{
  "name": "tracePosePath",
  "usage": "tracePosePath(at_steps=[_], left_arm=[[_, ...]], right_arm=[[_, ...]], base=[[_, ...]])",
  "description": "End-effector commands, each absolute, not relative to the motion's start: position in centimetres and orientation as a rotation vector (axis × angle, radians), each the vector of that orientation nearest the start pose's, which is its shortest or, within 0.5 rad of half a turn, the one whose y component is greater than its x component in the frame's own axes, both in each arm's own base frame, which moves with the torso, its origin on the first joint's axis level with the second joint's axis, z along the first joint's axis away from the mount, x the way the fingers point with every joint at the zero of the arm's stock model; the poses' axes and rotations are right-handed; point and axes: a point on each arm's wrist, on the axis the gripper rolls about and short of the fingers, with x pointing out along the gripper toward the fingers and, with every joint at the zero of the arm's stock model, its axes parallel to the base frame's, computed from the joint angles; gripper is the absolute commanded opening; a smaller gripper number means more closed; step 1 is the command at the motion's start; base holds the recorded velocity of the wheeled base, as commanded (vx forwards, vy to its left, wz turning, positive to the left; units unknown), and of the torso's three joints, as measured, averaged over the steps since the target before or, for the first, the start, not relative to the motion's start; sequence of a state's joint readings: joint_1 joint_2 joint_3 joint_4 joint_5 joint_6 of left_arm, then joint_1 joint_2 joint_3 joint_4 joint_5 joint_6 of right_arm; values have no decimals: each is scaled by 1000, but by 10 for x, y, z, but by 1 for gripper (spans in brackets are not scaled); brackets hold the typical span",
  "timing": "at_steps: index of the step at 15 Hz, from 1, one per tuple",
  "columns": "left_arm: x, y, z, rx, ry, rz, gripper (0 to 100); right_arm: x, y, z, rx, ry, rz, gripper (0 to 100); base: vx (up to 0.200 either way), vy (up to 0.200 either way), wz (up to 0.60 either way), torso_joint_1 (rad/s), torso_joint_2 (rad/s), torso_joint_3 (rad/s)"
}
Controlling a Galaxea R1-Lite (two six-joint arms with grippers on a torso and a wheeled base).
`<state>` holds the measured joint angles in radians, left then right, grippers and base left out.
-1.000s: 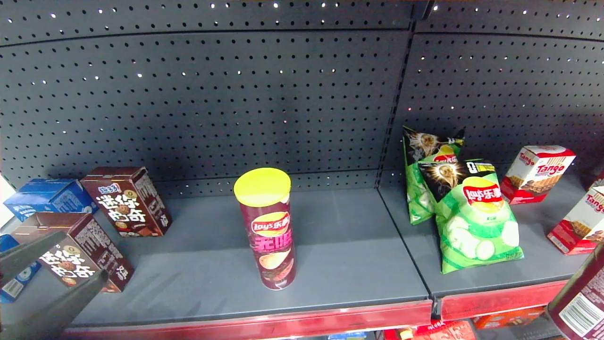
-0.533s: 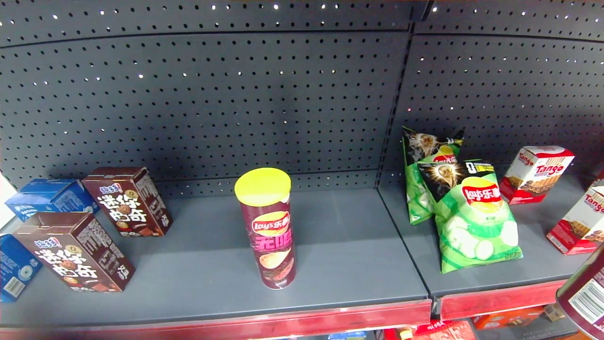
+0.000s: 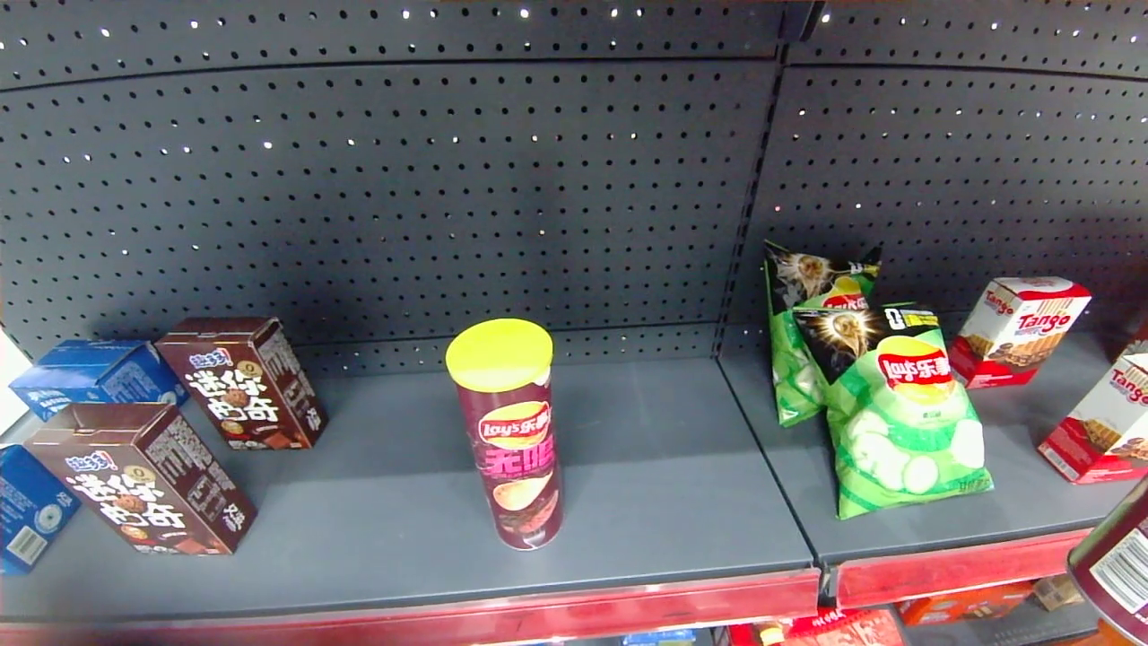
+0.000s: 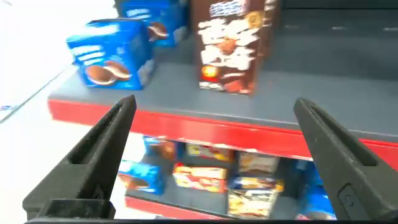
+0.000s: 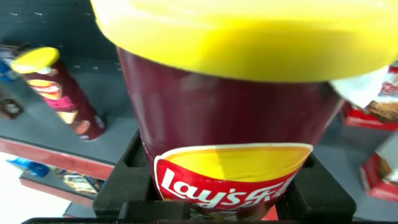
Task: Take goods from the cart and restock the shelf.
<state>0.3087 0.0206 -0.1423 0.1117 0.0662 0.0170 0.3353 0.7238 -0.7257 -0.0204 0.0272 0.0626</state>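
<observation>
The maroon, yellow-lidded chip can (image 5: 224, 112) is held before the shelf (image 3: 646, 467)'s right end.

This is a shop, most likely a grocery or convenience store aisle. A grey metal shelf (image 3: 646, 467) with a red front strip (image 3: 502, 615) backs onto a dark perforated panel (image 3: 404, 197), the usual store fitting. Packaged snacks sit on it grouped by kind: brown biscuit boxes (image 3: 238, 381), blue boxes (image 3: 94, 372), a tube of crisps (image 3: 511, 440), green crisp bags (image 3: 897, 413) and red-and-white wafer boxes (image 3: 1022, 327). More packets (image 4: 199, 177) fill the level below (too blurred to tell apart).
</observation>
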Motion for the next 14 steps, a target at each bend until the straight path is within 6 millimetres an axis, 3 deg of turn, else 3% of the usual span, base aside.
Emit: tracePosePath(at_steps=[1, 8, 14], left_arm=[[-30, -7, 90, 21, 17, 414, 100], [-23, -6, 75, 8, 24, 383, 100], [-22, -7, 76, -12, -3, 319, 100]], right_arm=[[47, 17, 274, 64, -14, 355, 0], [45, 15, 272, 53, -16, 330, 0], [46, 16, 276, 56, -25, 335, 0]], base=[[0, 0, 0, 0, 0, 0], [0, 0, 0, 0, 0, 0], [0, 0, 0, 0, 0, 0]])
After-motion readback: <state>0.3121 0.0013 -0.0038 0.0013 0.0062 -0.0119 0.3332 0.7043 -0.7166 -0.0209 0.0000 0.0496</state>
